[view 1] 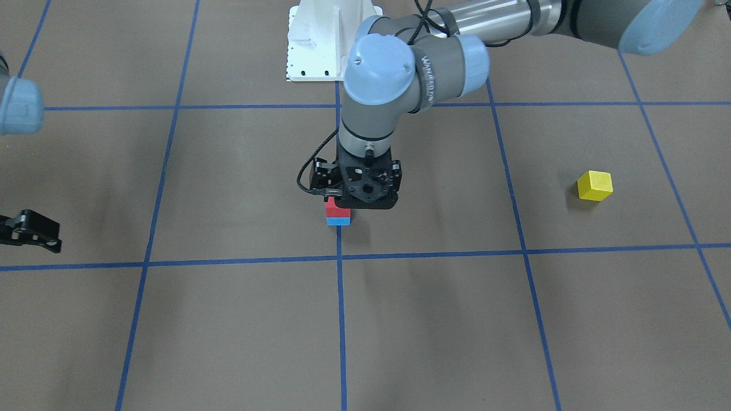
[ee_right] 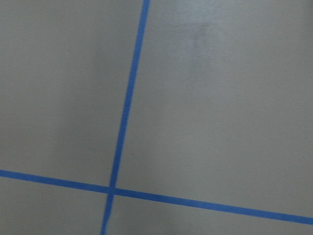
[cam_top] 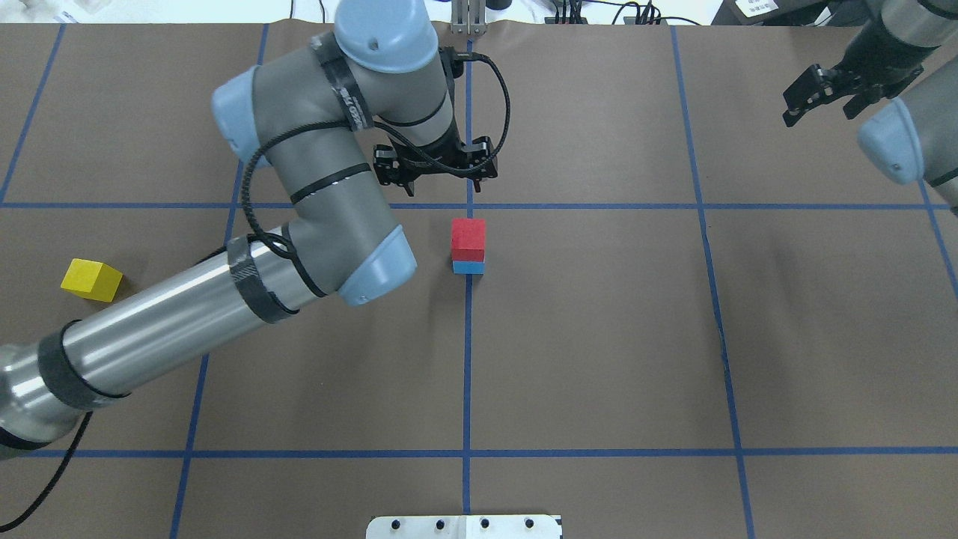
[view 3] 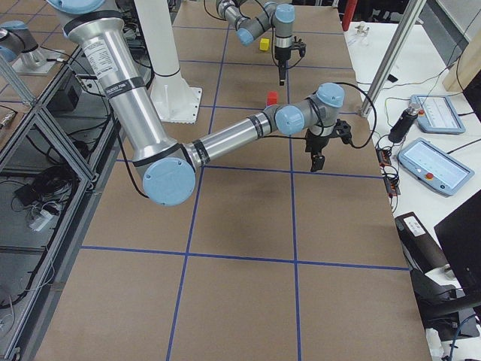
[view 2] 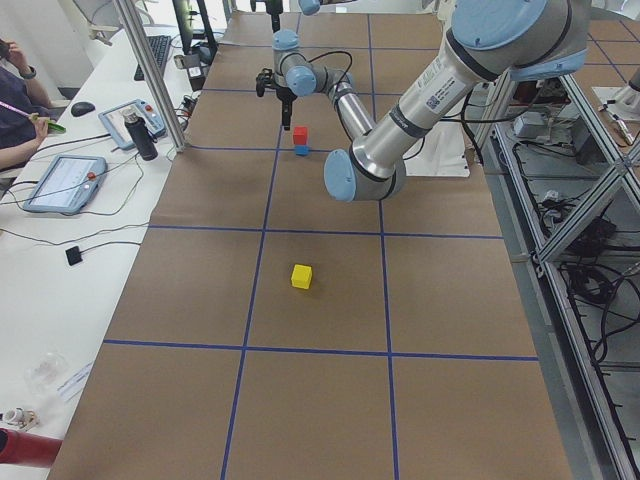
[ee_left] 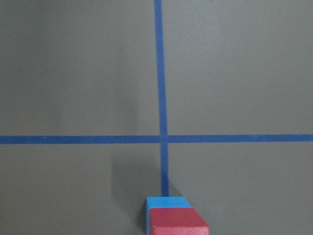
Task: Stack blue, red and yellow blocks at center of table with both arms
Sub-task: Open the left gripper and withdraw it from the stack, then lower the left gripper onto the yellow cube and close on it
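Observation:
The red block [cam_top: 468, 236] rests squarely on the blue block [cam_top: 468, 267] on a grid line at the middle of the table [cam_top: 599, 337]. My left gripper [cam_top: 436, 180] hangs above and just past this stack, open and holding nothing. The left wrist view shows the red block [ee_left: 177, 223] and blue block [ee_left: 167, 202] at its bottom edge. The yellow block [cam_top: 91, 279] lies alone on my left side, beside the left arm's forearm. Far off on my right, the right gripper [cam_top: 819, 105] hovers open and empty.
The white bolted pedestal [view 1: 320, 40] stands at the robot's edge of the table. Beyond the far edge is a desk with tablets [view 2: 60, 182], a bottle and a seated person [view 2: 15, 95]. Metal frames [view 2: 560, 170] run along the robot's side.

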{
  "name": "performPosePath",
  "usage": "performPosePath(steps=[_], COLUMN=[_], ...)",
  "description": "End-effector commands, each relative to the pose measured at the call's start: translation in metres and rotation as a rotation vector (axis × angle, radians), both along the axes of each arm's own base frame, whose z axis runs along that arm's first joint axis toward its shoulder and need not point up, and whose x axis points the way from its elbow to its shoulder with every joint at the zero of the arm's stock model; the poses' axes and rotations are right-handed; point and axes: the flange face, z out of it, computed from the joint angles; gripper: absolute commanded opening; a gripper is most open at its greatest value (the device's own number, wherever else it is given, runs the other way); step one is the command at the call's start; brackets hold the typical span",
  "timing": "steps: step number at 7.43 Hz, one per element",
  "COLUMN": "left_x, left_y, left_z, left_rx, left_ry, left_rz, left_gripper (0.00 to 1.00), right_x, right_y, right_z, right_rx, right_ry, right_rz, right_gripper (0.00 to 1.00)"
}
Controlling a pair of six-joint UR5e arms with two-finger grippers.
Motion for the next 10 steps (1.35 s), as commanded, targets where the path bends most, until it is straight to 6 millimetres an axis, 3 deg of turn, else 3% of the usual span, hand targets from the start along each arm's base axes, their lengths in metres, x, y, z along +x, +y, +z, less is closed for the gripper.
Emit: performPosePath(steps=[1, 2, 3, 4, 6, 8, 10], left_x=[-0.12, -0.161, -0.195, -0.234, -0.289, -0.3, -0.292], left_y=[-0.005, 0.0, 0.01, 0.019, 0.036, 0.057, 0.051], left_z=[0.07, 0.109, 0.162, 0.213, 0.301, 0.353, 0.388], left_rx=[0.021, 0.04, 0.055, 0.108, 0.147, 0.156, 0.111], left_ry=[-0.031, -0.061, -0.111, -0.164, -0.23, -0.222, -0.196], left_rz=[-0.008, -0.003, 0.021, 0.084, 0.15, 0.144, 0.077], left_gripper=[1.0, 1.0, 1.0, 1.0, 1.0, 1.0, 1.0], right_x=[0.08, 0.102, 0.11, 0.113, 0.12, 0.12, 0.12], right_y=[0.019, 0.03, 0.043, 0.051, 0.064, 0.063, 0.063], right_z=[0.066, 0.088, 0.11, 0.121, 0.134, 0.132, 0.131], right_rx=[0.019, 0.018, 0.003, -0.017, -0.043, -0.045, -0.044], right_ry=[0.004, 0.006, 0.003, -0.007, -0.018, -0.019, -0.019], right_rz=[-0.03, -0.034, -0.046, -0.045, -0.034, -0.028, -0.027], right_gripper=[0.99, 0.99, 0.99, 0.99, 0.99, 0.99, 0.99])
